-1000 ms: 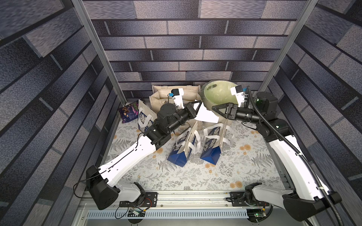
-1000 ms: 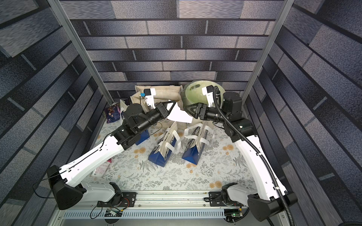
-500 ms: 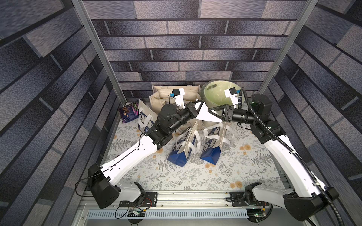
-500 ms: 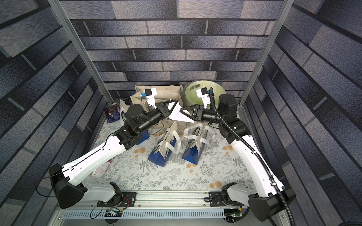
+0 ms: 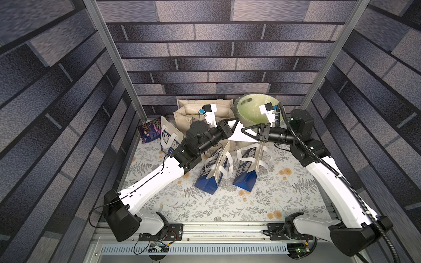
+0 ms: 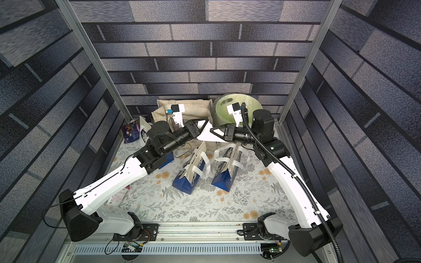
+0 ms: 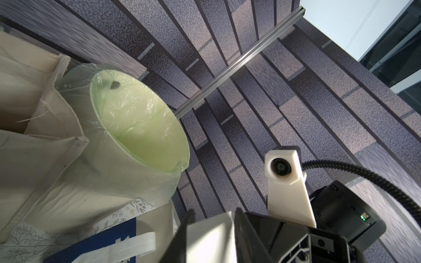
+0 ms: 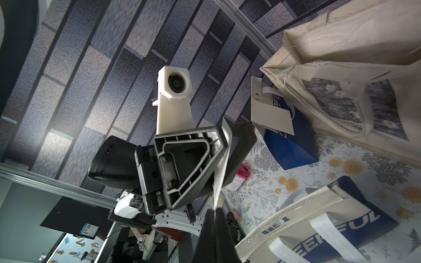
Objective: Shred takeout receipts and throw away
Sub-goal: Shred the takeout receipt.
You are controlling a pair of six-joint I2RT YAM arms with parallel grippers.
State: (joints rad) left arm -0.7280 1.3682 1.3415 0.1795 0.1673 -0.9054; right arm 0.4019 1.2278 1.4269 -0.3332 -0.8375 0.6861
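While the two arms are reaching toward each other above the back part of the counter [image 5: 227, 205], a purple snack packet [image 5: 149, 132] is lying at the far left beside the wall. Just beside it a standing paper bag [image 5: 168, 136], blue and white, is partly hidden by the left arm. Behind this arm a beige cloth tote [image 5: 196, 110] is leaning against the back wall. The left pincer [image 5: 232, 128] is pointing to the right, and its jaws are standing apart around one end of the receipt [image 5: 237, 134]. In the right wrist view the paper is lying along one finger [image 8: 180, 168], while a gap is showing between it and the opposite finger. The receipt, a thin white slip, is hanging in the air between both pincers, well above the counter. Under it a paper bag [image 5: 214, 170] and a second bag [image 5: 247, 168] are standing side by side on the counter with their white strap handles loose. The right pincer [image 5: 243, 131] is pointing to the left and is pressing its jaws together on the other end of the slip. In its own wrist view only a thin white line of paper is showing between the two dark fingertips [image 8: 227, 239]. At the right end of the back wall a bin [image 5: 248, 111] with a pale green plastic liner is standing just beside the tote.
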